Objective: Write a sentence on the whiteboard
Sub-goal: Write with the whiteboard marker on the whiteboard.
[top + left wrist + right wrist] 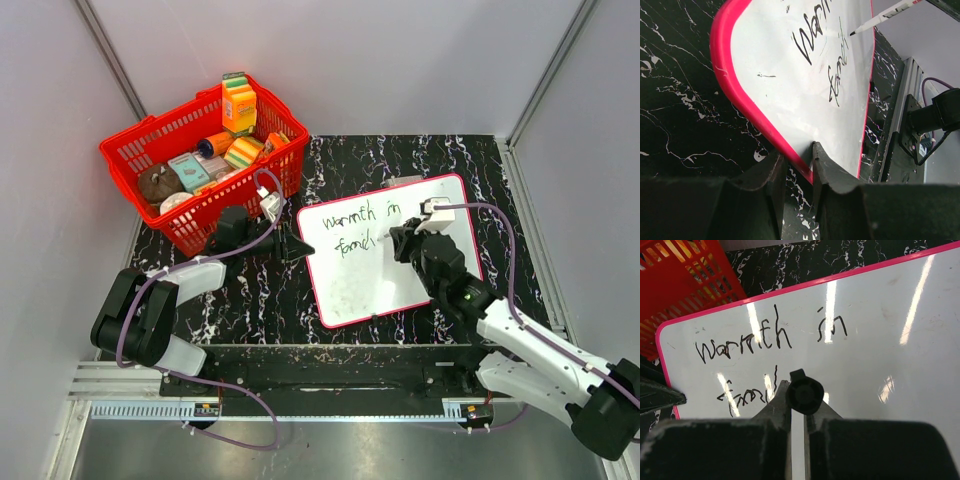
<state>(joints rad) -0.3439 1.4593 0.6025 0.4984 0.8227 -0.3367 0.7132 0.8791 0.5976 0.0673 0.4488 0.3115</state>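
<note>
Right tool (799, 411) tight around marker (804, 394), tip at whiteboard (880, 340).

One whiteboard (400, 275), one marker (886, 15), one red basket (225, 200) (several groceries (238, 108) inside).

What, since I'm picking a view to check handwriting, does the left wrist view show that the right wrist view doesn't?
Left wrist only: the marker side-on. Right wrist only: the red basket, the right hand gripping the marker end-on, and the word "in". Both: the left hand at the whiteboard frame, the writing and the marbled table.
</note>
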